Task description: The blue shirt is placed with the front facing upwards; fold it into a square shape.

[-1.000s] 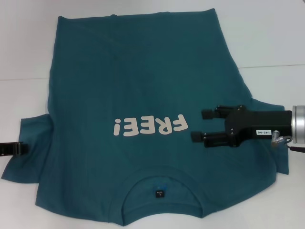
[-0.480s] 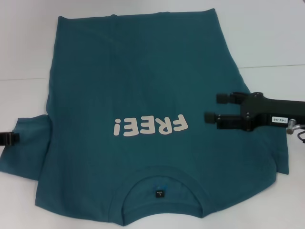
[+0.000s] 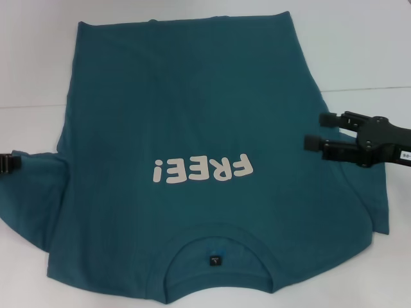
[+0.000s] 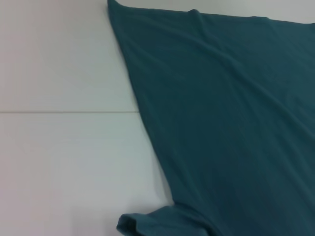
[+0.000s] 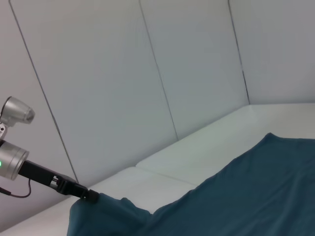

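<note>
The blue shirt point(image 3: 186, 109) lies spread on the white table, its white "FREE!" lettering point(image 3: 202, 170) face up and its collar point(image 3: 218, 253) at the near edge. My right gripper point(image 3: 319, 130) hovers open over the shirt's right side edge at the underarm, nothing between its fingers. At the picture's left edge, only the tip of my left gripper point(image 3: 6, 162) shows, at the top of the left sleeve point(image 3: 32, 192). In the right wrist view the left gripper point(image 5: 87, 195) pinches that sleeve, and the cloth point(image 5: 221, 196) rises to a peak there. The left wrist view shows the shirt's side point(image 4: 221, 123) and a sleeve hem point(image 4: 129, 223).
The white table point(image 3: 359, 51) has a seam line point(image 3: 366, 88) running across it on both sides of the shirt. White wall panels point(image 5: 147, 73) stand behind the table's far edge.
My right gripper has drawn back to the right, away from the lettering, still open. The left gripper has moved toward the far side along the left edge, taking the sleeve with it.
</note>
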Robot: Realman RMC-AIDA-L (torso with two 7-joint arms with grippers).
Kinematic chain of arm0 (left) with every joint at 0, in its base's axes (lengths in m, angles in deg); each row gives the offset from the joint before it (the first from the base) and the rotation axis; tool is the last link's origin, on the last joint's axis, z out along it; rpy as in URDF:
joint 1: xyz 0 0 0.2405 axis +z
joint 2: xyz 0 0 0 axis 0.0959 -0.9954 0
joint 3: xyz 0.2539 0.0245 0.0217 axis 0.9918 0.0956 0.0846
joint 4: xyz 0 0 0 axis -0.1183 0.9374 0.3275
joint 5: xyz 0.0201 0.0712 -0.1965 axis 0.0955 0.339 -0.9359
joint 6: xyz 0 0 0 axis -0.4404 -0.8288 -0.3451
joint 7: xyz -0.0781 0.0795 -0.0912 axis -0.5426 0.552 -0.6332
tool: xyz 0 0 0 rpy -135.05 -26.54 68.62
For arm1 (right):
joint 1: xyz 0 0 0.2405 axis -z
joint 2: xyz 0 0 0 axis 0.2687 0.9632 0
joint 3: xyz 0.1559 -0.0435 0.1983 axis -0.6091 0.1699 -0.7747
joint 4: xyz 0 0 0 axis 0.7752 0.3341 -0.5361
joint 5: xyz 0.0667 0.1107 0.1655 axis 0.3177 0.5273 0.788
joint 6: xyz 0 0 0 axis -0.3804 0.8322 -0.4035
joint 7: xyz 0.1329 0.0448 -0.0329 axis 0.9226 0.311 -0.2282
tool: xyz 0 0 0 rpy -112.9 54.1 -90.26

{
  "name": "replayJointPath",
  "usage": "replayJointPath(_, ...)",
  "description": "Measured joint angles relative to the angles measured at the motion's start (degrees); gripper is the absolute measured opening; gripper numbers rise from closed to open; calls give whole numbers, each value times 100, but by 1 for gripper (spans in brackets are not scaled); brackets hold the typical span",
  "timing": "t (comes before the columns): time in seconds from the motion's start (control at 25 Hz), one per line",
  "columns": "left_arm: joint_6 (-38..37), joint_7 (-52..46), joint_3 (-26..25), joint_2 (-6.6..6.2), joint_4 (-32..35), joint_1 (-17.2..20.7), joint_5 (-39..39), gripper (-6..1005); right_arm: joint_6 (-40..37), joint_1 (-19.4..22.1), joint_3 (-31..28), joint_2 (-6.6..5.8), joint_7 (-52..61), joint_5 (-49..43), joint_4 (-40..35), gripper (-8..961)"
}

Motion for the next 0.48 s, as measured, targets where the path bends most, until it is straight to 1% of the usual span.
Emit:
replayJointPath(0.2,-148,-366,330,-18,383,42,146,39,-67,140,-4,-23,0,151,0,920)
replayJointPath(0.48,-366,-682,576,27,827,46,212,38,-150,196,-5,-61,0,219,0,920)
